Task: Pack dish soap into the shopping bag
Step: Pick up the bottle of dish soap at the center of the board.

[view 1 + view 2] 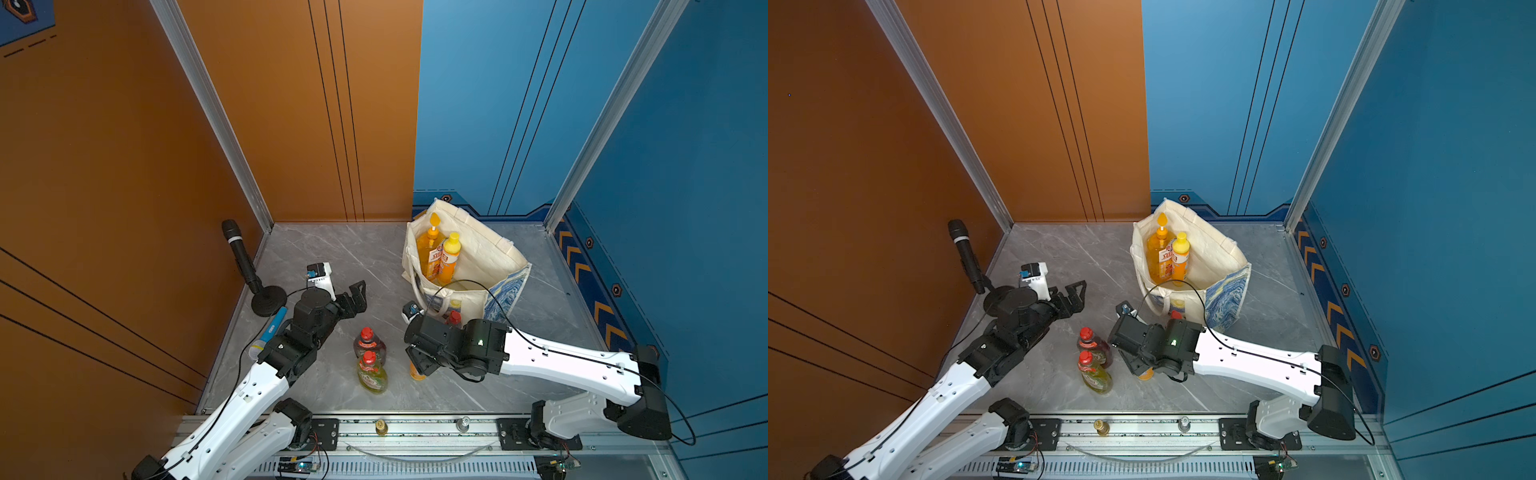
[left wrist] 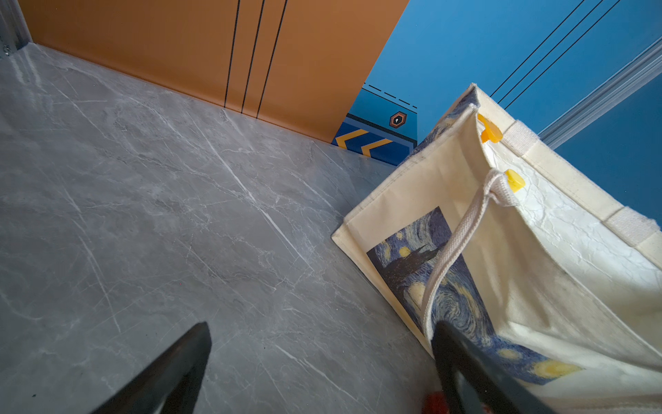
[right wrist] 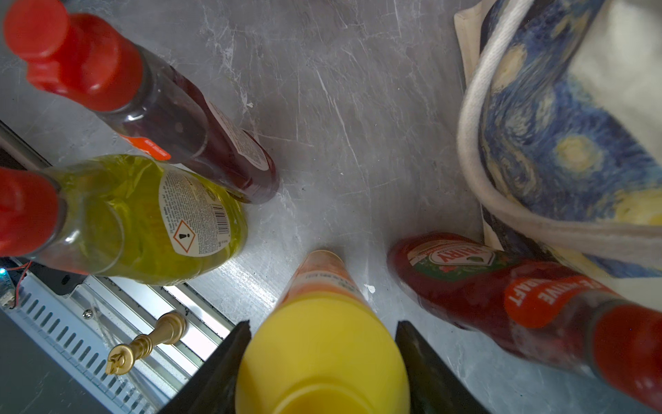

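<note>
Left white-and-black arm (image 1: pixel 245 395) stretches forward and low, its black parallel gripper (image 2: pixel 322 328) with jaws spread wide. Right white-and-black arm (image 1: pixel 557 357) angles inward, wrist bent over, black gripper (image 3: pixel 322 325) pointing steeply down. Its jaws sit close on either side of a yellow-capped orange plastic bottle (image 3: pixel 322 362), and whether they're clamped is unclear.

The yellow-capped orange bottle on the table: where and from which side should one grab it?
Probably take the orange bottle by its yellow cap, from above: it stands upright, cap uppermost, with a dark red bottle close beside.
</note>
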`<state>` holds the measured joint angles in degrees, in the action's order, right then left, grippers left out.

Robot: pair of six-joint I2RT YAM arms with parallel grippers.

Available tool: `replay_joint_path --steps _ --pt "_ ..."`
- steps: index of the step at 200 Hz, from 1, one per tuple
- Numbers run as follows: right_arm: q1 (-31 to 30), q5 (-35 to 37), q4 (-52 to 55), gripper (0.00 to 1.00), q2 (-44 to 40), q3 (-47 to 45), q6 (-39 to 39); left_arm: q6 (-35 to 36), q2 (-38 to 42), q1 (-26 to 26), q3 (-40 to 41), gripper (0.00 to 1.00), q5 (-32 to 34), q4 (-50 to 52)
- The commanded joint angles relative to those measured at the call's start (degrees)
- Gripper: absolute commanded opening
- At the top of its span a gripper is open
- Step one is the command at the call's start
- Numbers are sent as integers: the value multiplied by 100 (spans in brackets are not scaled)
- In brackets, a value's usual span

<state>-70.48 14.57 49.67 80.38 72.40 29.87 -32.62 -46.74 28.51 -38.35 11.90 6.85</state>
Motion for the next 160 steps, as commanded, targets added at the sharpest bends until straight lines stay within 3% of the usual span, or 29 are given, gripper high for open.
replay_joint_path --steps 1,38,105,160 --pt "48 -85 -121 63 -5 -93 -42 -39 -27 -39 68 98 -131 -167" --pt "107 -127 -156 57 56 -141 -144 -34 -36 -43 107 98 -172 -223" --pt "113 -127 -173 35 221 -3 -321 142 -244 -93 -73 98 -253 -290" --pt "203 -43 -52 32 268 418 -521 193 -274 -101 -118 98 -320 -281"
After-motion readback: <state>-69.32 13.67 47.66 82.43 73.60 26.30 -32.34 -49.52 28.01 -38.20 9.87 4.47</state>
